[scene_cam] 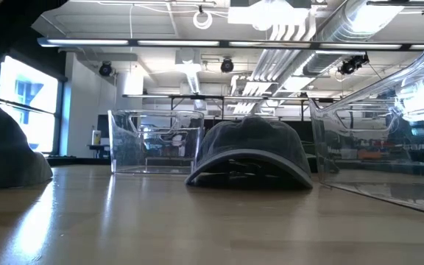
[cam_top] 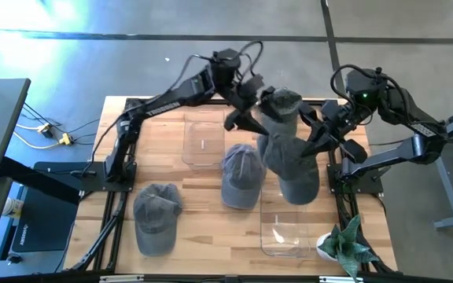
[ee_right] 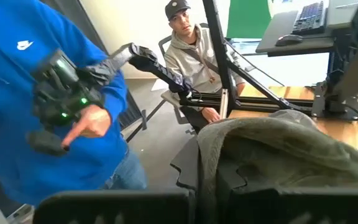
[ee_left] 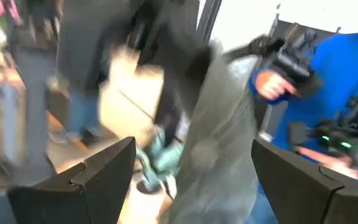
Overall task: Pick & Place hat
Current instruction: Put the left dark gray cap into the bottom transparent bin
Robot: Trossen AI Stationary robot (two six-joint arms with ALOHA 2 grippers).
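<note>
So the right gripper [cam_top: 314, 146] is up off the table over the back right part, clenched on a grey hat [cam_top: 288, 145] that hangs from it as a long draped piece of cloth. In the right wrist view that same hat [ee_right: 291, 155] is bunched right over the fingers, filling the space just ahead of them.

Directly across the held hat from that claw is the left gripper [cam_top: 242, 118], also raised, with its fingers spread wide and nothing in them. Its two fingers [ee_left: 98, 168] frame the hanging cloth in the left wrist view, but I can't tell if they actually touch it.

Down on the wooden table [cam_top: 203, 228], just below and to the left of the right claw, a second cap [cam_top: 241, 174] sits on its brim; the low view shows it [scene_cam: 250, 151] dead center, bill toward the camera. A clear bin [cam_top: 202, 140] sits beyond it under the left arm. Another clear bin [cam_top: 284, 232] is at the near side of the table below the right claw, with a small plant [cam_top: 343, 242] just beside it. Farthest from the right claw, a third cap [cam_top: 157, 218] lies at the table's near left.

Past the table, a person in a blue top [ee_right: 48, 93] stands close and another person in a grey hoodie [ee_right: 194, 53] sits farther back.
</note>
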